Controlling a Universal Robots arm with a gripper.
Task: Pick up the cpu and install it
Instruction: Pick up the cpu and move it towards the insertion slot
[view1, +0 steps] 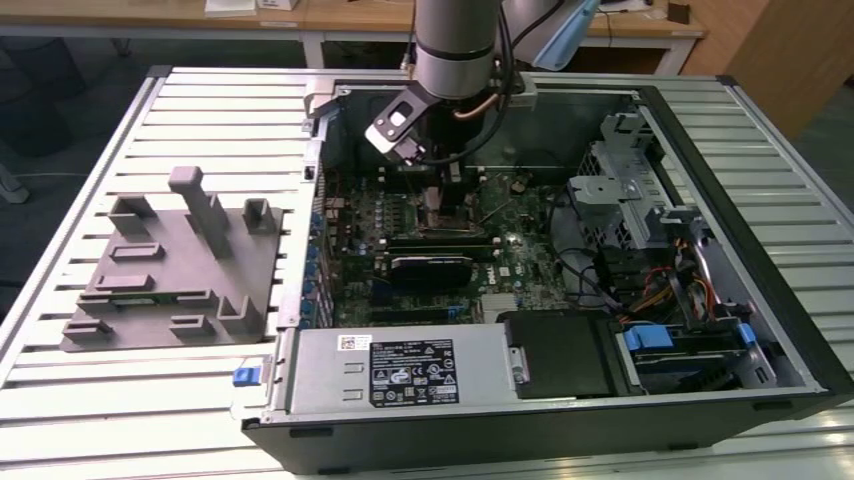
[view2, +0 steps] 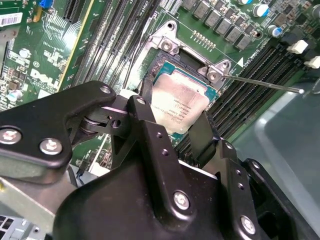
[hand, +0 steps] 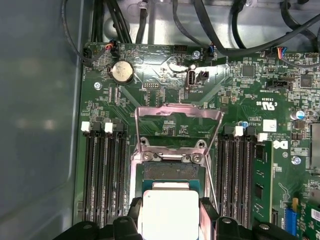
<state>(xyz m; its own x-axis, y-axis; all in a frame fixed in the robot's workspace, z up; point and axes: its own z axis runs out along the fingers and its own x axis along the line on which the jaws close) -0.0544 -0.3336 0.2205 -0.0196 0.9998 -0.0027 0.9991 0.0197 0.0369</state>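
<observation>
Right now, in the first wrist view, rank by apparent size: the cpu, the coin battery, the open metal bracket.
1. metal bracket.
2. cpu; partly out of frame and nearer the camera, so these two are uncertain.
3. coin battery, clearly smallest.

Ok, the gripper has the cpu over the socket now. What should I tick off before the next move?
1. Grip: the cpu sits between the fingers of the gripper: ok.
2. Opening: the load plate is swung up off the socket: ok.
3. Clearance: the lever stands out to the side, apart from the cpu: ok.
4. Alignment: in the first wrist view the cpu's edges run parallel to the socket's: ok.
5. Debris: the visible strip of the socket looks free; the part under the cpu: cannot tell.
6. Seating on the contacts: cannot tell.
</observation>
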